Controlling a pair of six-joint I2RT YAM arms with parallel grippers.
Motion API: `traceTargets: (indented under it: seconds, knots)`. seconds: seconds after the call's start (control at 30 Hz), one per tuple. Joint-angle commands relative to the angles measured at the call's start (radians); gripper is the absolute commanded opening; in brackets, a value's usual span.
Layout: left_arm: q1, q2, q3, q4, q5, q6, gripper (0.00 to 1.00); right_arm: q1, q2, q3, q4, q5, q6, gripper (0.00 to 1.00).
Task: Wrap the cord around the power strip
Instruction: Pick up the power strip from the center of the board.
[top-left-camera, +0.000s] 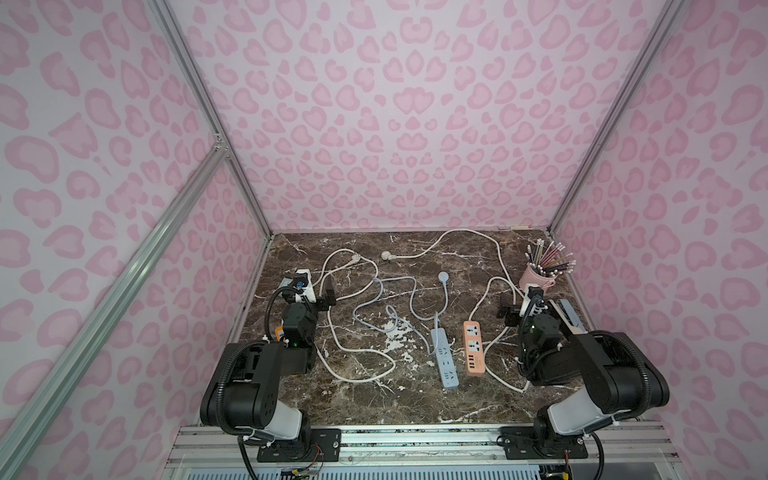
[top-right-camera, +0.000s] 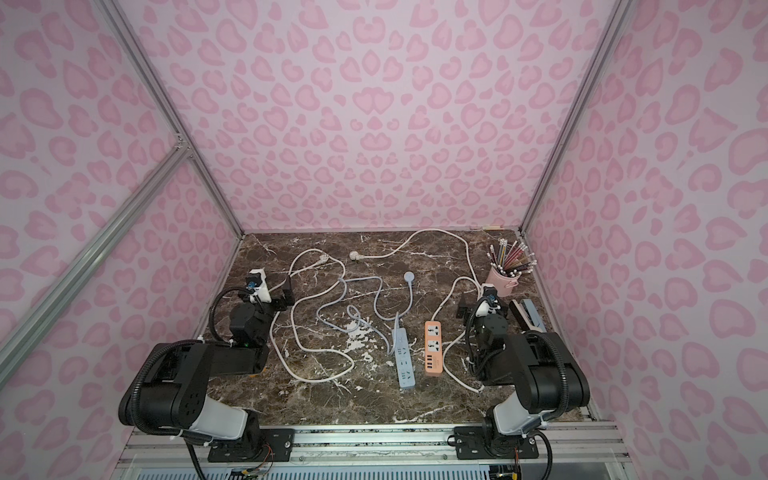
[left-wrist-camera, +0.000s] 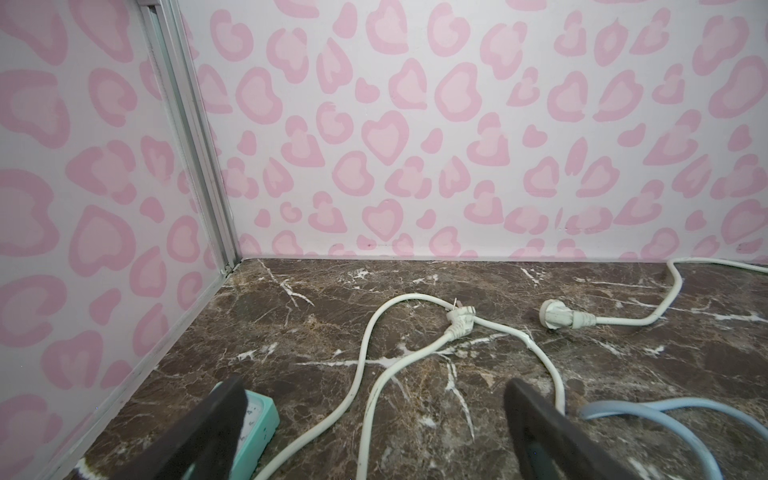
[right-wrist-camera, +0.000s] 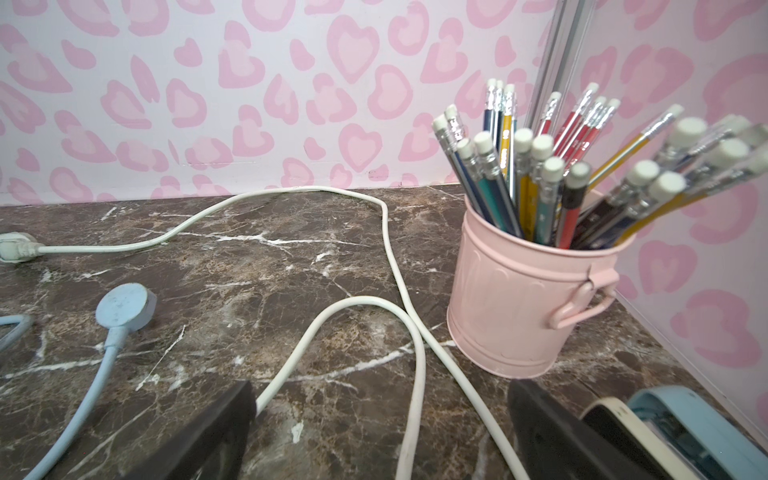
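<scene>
A blue power strip lies at mid-table, its blue cord snaking away to a round plug. Beside it lies an orange power strip; its white cord loops past the cup to a plug. Another white cord sprawls at the left. My left gripper is open over that cord. My right gripper is open over the orange strip's cord. Neither holds anything.
A pink cup of pencils stands at the back right. A stapler lies by my right gripper. A teal dial-faced object sits by the left wall. Pink-patterned walls enclose three sides.
</scene>
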Motion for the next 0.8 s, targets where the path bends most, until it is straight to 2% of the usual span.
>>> traceTargets:
  seconds: [0.0, 0.13, 0.17, 0.23, 0.27, 0.37, 0.43, 0.47, 0.5, 0.53, 0.57, 0.6, 0.63, 0.7, 0.77]
  knots:
    - [0.012, 0.0, 0.004, 0.048, 0.025, 0.002, 0.98, -0.01, 0.001, 0.009, 0.031, -0.04, 0.006, 1.0]
    - [0.012, -0.006, -0.004, 0.057, 0.025, 0.005, 0.98, 0.0, -0.023, 0.02, -0.007, -0.046, -0.011, 1.0]
    - [0.011, -0.013, 0.013, 0.029, 0.025, 0.005, 0.98, 0.027, -0.062, 0.051, -0.088, -0.02, -0.038, 1.0]
    - [-0.014, -0.089, 0.108, -0.208, -0.019, 0.02, 0.98, 0.103, -0.133, 0.163, -0.358, 0.128, -0.06, 1.0]
    - [-0.044, -0.124, 0.173, -0.334, -0.082, 0.024, 0.98, 0.128, -0.167, 0.243, -0.518, 0.172, -0.047, 1.0]
    - [-0.113, -0.202, 0.281, -0.546, -0.224, -0.025, 0.98, 0.179, -0.208, 0.434, -0.888, 0.245, 0.066, 1.0]
    - [-0.151, -0.269, 0.306, -0.616, -0.251, -0.046, 0.98, 0.22, -0.224, 0.513, -1.062, 0.32, 0.123, 1.0]
    - [-0.166, -0.304, 0.316, -0.644, -0.249, -0.049, 0.98, 0.233, -0.244, 0.532, -1.101, 0.348, 0.191, 1.0]
    - [-0.175, -0.34, 0.325, -0.667, -0.243, -0.056, 0.98, 0.232, -0.266, 0.534, -1.133, 0.391, 0.345, 1.0]
    - [-0.178, -0.373, 0.328, -0.671, -0.206, -0.063, 0.98, 0.207, -0.291, 0.528, -1.168, 0.376, 0.524, 0.98]
    - [-0.178, -0.398, 0.326, -0.663, -0.161, -0.064, 0.98, 0.154, -0.312, 0.522, -1.147, 0.138, 0.543, 0.97]
    - [-0.178, -0.425, 0.33, -0.656, -0.104, -0.078, 0.98, 0.087, -0.331, 0.511, -1.106, -0.119, 0.5, 0.96]
    - [-0.178, -0.44, 0.339, -0.658, -0.07, -0.121, 0.98, 0.053, -0.348, 0.498, -1.073, -0.235, 0.508, 0.91]
    - [-0.177, -0.44, 0.365, -0.691, -0.074, -0.301, 0.98, 0.051, -0.37, 0.492, -1.086, -0.268, 0.544, 0.83]
    - [-0.173, -0.402, 0.418, -0.796, -0.072, -0.436, 0.98, 0.089, -0.374, 0.525, -1.199, -0.224, 0.526, 0.81]
